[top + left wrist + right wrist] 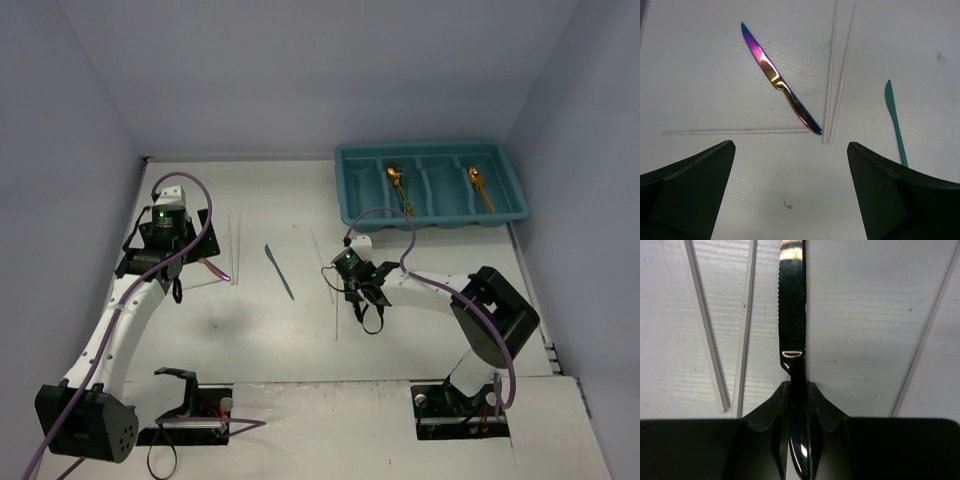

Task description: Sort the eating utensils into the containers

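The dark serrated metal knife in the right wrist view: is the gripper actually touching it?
Touching. The right wrist view shows the right gripper closed on the dark serrated metal knife, a finger against each side of its handle.

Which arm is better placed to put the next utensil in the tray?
Right. The right hand is shut on a knife and nearer the tray. The left hand is open, empty, farther off.

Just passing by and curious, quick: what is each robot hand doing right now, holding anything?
Left gripper: open, fingers wide apart, holding nothing.
Right gripper: closed on the handle of a dark knife.
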You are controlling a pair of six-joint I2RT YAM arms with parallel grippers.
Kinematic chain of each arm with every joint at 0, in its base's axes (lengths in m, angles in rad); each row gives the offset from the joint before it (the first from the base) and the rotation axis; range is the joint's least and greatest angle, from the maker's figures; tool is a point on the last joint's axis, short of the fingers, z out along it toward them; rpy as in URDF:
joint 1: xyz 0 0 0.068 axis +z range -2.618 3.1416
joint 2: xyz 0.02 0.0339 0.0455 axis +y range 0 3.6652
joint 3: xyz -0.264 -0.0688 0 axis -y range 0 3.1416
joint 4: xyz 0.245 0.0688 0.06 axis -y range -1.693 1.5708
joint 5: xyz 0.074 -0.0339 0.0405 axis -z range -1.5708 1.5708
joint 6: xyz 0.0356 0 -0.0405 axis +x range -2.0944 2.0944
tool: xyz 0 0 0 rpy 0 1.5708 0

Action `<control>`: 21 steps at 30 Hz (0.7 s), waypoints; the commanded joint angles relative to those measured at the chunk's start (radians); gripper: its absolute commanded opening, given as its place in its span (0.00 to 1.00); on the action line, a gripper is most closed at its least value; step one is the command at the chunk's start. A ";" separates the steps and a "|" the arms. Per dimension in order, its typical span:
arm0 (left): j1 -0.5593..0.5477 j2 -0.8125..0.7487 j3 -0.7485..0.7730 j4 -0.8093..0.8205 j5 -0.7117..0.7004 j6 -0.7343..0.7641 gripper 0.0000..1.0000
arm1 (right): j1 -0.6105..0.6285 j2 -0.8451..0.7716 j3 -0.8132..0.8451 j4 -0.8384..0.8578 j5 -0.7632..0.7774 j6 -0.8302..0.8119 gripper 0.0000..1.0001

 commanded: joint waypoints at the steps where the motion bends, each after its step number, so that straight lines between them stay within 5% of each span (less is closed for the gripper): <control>1: 0.007 -0.012 0.031 0.038 0.000 0.001 0.94 | 0.010 -0.146 -0.003 -0.090 0.051 -0.055 0.00; 10: 0.007 -0.010 0.032 0.038 -0.003 -0.002 0.94 | -0.002 -0.374 0.160 -0.120 0.149 -0.177 0.00; 14: 0.008 -0.007 0.031 0.041 -0.002 -0.004 0.94 | -0.096 -0.277 0.296 -0.117 0.178 -0.298 0.00; 21: 0.005 -0.001 0.026 0.041 -0.017 -0.005 0.94 | -0.294 0.078 0.609 -0.054 -0.005 -0.461 0.00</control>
